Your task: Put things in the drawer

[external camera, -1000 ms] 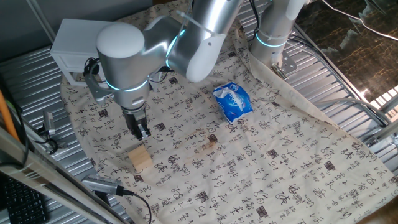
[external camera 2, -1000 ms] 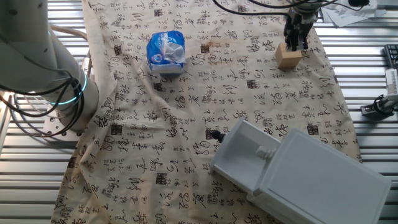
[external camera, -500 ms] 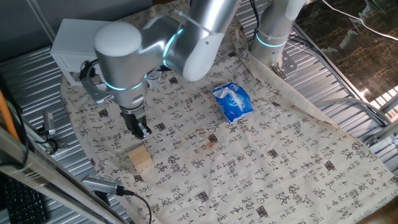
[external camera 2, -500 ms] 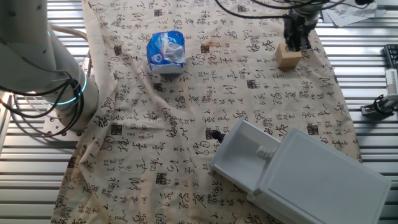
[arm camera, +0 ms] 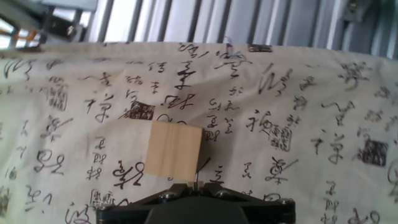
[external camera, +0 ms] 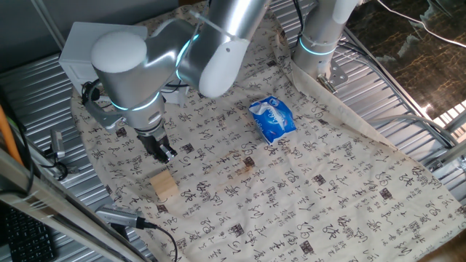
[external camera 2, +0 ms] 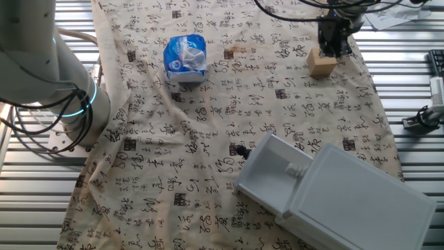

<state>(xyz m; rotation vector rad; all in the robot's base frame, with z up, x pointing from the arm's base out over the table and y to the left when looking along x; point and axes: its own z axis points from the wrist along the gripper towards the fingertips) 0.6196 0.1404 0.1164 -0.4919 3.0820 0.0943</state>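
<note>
The block (external camera: 165,186) is plain light tan wood. The cloth (external camera: 320,189) is cream, printed with black calligraphy and dark square seals. The packet (external camera: 273,119) is blue with white markings. The drawer (external camera 2: 274,177) and its cabinet (external camera 2: 364,201) are white, the arm (external camera: 175,58) silver with glowing cyan rings.

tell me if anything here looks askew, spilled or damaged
Nothing is spilled or broken. The cloth is wrinkled, with a ridge near the blue packet, which looks crumpled. The drawer is pulled open. The block sits flat, apart from the end effector.
</note>
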